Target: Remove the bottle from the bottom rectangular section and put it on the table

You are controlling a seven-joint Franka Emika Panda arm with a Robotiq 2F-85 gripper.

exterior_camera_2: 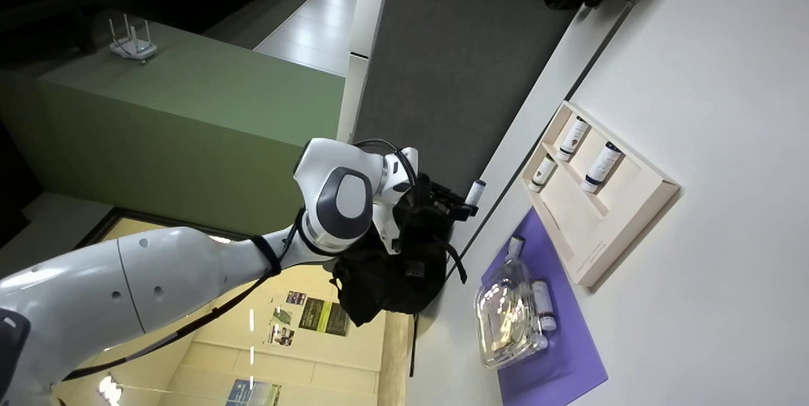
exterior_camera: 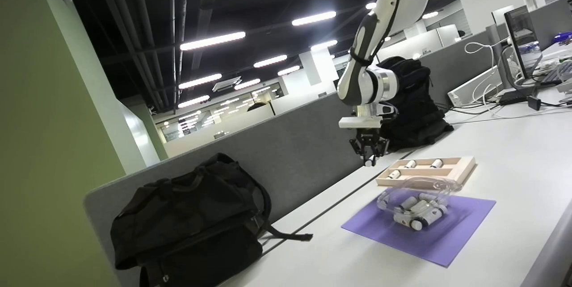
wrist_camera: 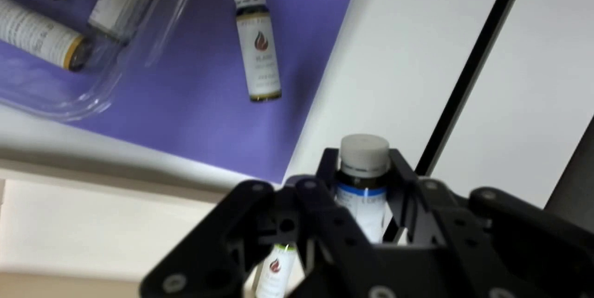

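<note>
My gripper [wrist_camera: 363, 168] is shut on a small white-capped bottle with a blue band [wrist_camera: 364, 156]. The bottle also shows in both exterior views [exterior_camera: 368, 162] [exterior_camera_2: 475, 192], held above the table [exterior_camera: 523, 188] near its back edge, apart from the surface. The wooden sectioned box [exterior_camera_2: 622, 248] lies on the table, also in an exterior view [exterior_camera: 468, 170]. Three bottles lie in its sections, one in the small end section [exterior_camera_2: 543, 173] and two in the long section [exterior_camera_2: 574, 138] [exterior_camera_2: 602, 167]. Another long section is bare [exterior_camera_2: 572, 203].
A purple mat [exterior_camera: 464, 242] lies beside the box. A clear plastic container [exterior_camera_2: 505, 324] with several bottles in and around it rests on the mat. A loose bottle [wrist_camera: 258, 52] lies on the mat. Black backpacks [exterior_camera: 192, 215] [exterior_camera: 409, 99] stand along the grey partition [exterior_camera: 304, 144].
</note>
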